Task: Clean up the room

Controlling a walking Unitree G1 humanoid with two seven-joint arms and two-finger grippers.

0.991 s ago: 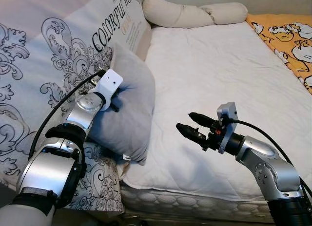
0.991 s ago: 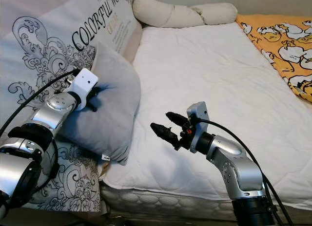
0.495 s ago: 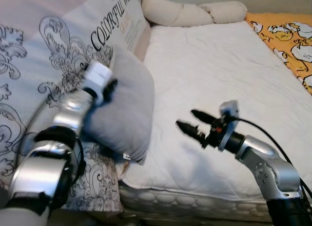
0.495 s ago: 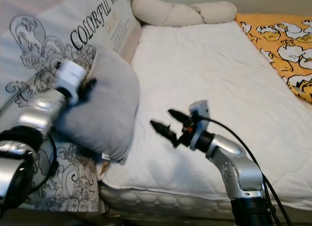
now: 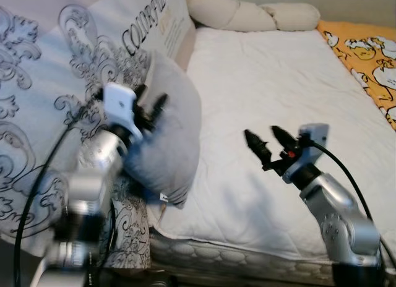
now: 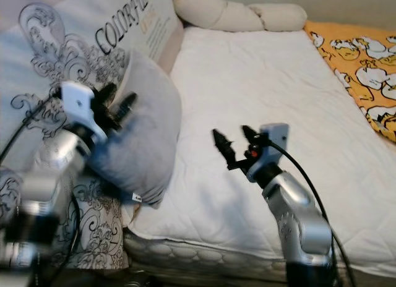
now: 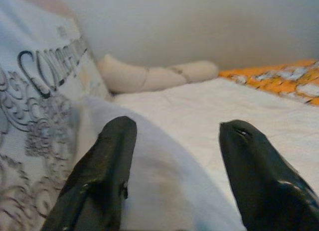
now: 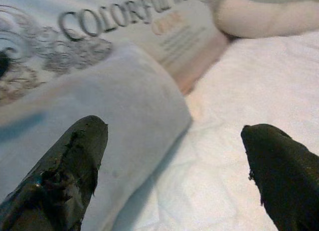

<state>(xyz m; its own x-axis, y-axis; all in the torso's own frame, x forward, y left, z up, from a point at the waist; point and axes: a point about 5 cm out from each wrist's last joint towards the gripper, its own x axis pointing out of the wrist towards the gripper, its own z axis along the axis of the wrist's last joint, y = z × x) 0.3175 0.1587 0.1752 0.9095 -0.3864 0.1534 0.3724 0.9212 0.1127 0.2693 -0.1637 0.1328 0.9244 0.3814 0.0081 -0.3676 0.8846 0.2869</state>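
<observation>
One grey pillow (image 5: 167, 135), one large patterned cushion (image 5: 55, 107) printed with dark scrollwork and lettering, two cream bolsters (image 5: 247, 16) end to end, and one orange printed blanket (image 5: 365, 55) are in sight on the white mattress (image 5: 272, 101).

The grey pillow stands on edge at about 9 o'clock in the head views, leaning against the patterned cushion along the mattress's left edge. Its lower corner, with a small white tag, rests just short of the mattress's near edge. From the centre out towards 3 o'clock the quilted mattress lies bare and flat, with the bolsters at 12 o'clock along the far edge and the blanket at 2 o'clock on the right edge.

The pillow is plain, soft and plump, with rounded corners and a smooth cover.

The left gripper (image 5: 150, 106) sits at the pillow's upper left side, its two black fingers (image 7: 102, 176) spread apart with nothing between them. The right gripper (image 5: 265, 140) hovers above the bare mattress, near the pillow's right side, fingers spread wide and gripping nothing.
</observation>
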